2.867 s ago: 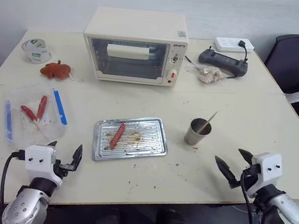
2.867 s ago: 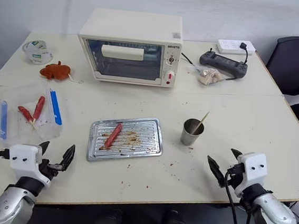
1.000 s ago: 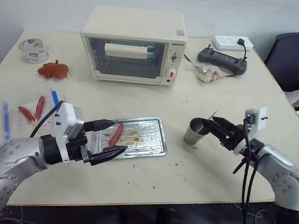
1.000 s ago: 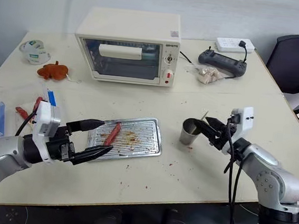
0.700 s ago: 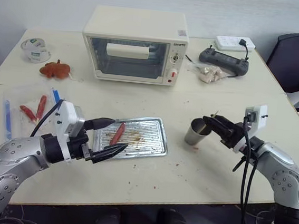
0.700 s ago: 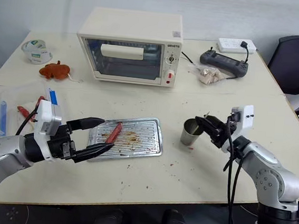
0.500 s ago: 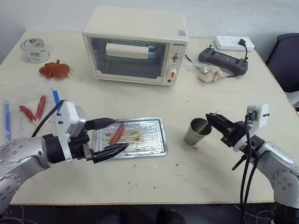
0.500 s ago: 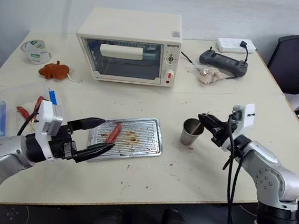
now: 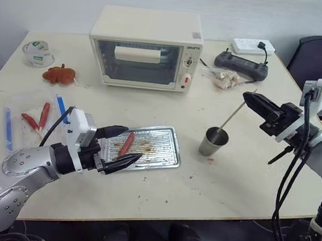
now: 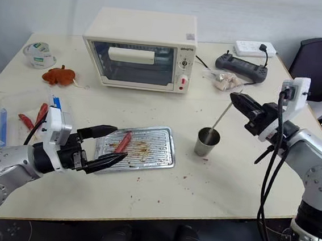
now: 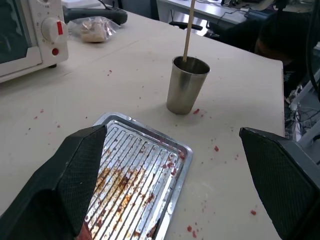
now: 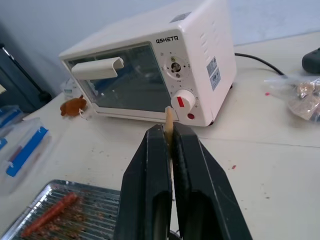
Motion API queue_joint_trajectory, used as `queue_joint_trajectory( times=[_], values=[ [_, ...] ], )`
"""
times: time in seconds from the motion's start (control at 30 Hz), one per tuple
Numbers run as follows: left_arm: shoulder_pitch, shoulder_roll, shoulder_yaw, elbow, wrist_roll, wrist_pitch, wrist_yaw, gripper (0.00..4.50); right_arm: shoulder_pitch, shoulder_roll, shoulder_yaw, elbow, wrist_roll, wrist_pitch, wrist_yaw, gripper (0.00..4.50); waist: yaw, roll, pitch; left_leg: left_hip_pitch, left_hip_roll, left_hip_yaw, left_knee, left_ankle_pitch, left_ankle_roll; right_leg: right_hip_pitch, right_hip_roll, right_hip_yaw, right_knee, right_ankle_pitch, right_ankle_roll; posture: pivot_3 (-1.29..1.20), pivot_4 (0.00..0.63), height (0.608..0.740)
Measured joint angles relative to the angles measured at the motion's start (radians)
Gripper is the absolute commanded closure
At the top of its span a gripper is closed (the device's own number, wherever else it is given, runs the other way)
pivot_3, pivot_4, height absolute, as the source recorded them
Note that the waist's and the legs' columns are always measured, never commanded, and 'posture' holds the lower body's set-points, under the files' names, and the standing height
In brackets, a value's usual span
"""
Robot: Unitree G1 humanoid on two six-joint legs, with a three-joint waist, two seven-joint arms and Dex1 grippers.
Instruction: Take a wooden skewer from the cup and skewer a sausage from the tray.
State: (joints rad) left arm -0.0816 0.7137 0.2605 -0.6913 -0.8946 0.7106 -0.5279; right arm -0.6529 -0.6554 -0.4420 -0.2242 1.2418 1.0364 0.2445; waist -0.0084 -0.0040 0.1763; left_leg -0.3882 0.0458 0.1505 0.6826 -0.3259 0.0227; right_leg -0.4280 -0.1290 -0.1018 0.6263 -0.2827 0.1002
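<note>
One wooden skewer [image 9: 230, 116] clamped in right end effector [image 9: 249, 97] | tip inside cup [image 9: 213, 141] | lift straight clear | left end effector [image 9: 125, 145] apart beside cup's neighbouring tray [image 9: 163, 158]

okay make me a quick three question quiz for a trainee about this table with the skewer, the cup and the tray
1. True or false: the right gripper is shut on the skewer.
2. Where is the skewer's lower end?
3. What lies on the tray: A) sausage, B) bread, C) nothing?

Key:
1. True.
2. Inside the cup.
3. A: one sausage, while the open left gripper hovers at the tray's near left edge.
</note>
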Motion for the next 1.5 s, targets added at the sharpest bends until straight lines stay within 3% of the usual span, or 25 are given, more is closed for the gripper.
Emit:
queue_joint_trajectory(
  times=[0.13,0.3,0.7,0.8,0.97,1.37,1.5],
  values=[
    [-0.049,-0.042,-0.013,0.002,0.008,-0.015,0.025,0.0,-0.155,0.068,0.011,0.04,0.267,0.018,-0.23,4.48,0.003,-0.002,-0.001,0.0,0.002,-0.002,0.0,0.0,-0.002,0.001,0.002,-0.002,0.0,-0.001,-0.001,0.0,0.15,0.74],
    [-0.153,-0.1,-0.086,0.04,0.058,-0.052,0.032,0.0,-0.169,0.181,0.133,0.084,0.504,-0.027,-0.466,4.48,0.009,-0.002,-0.001,-0.003,0.0,-0.003,0.0,0.001,-0.001,0.0,0.002,-0.003,0.001,0.0,0.001,0.0,0.15,0.74],
    [-0.359,-0.304,-0.209,0.186,0.183,-0.144,0.073,0.0,-0.167,0.213,0.211,0.074,0.7,-0.169,-0.631,4.48,0.004,-0.003,-0.001,-0.005,0.0,-0.002,0.0,0.001,0.002,0.0,0.001,-0.003,-0.002,0.002,0.004,0.0,0.15,0.74],
    [-0.372,-0.344,-0.23,0.202,0.198,-0.156,0.079,0.52,-0.167,0.231,0.232,0.061,0.707,-0.187,-0.643,4.5,0.004,-0.003,-0.001,-0.005,0.0,-0.002,0.0,0.001,0.002,0.0,0.001,-0.002,-0.002,0.002,0.004,0.0,0.15,0.74],
    [-0.386,-0.39,-0.241,0.225,0.211,-0.16,0.1,1.95,-0.162,0.247,0.239,0.033,0.707,-0.209,-0.653,4.5,0.005,-0.003,-0.001,-0.006,0.0,-0.002,0.0,0.001,0.002,0.0,0.001,-0.003,-0.002,0.002,0.004,0.0,0.15,0.74],
    [-0.415,-0.438,-0.23,0.227,0.23,-0.16,0.148,1.95,-0.146,0.239,0.239,0.029,0.708,-0.214,-0.649,4.5,0.005,-0.003,-0.001,-0.006,0.0,-0.002,0.0,0.001,0.002,0.0,0.001,-0.003,-0.002,0.002,0.004,0.0,0.15,0.74],
    [-0.416,-0.453,-0.228,0.227,0.23,-0.161,0.157,2.78,-0.146,0.239,0.239,0.029,0.708,-0.226,-0.649,4.5,0.005,-0.003,-0.001,-0.006,0.0,-0.002,0.0,0.001,0.002,0.0,0.001,-0.003,-0.003,0.002,0.004,0.0,0.15,0.74]
  ],
)
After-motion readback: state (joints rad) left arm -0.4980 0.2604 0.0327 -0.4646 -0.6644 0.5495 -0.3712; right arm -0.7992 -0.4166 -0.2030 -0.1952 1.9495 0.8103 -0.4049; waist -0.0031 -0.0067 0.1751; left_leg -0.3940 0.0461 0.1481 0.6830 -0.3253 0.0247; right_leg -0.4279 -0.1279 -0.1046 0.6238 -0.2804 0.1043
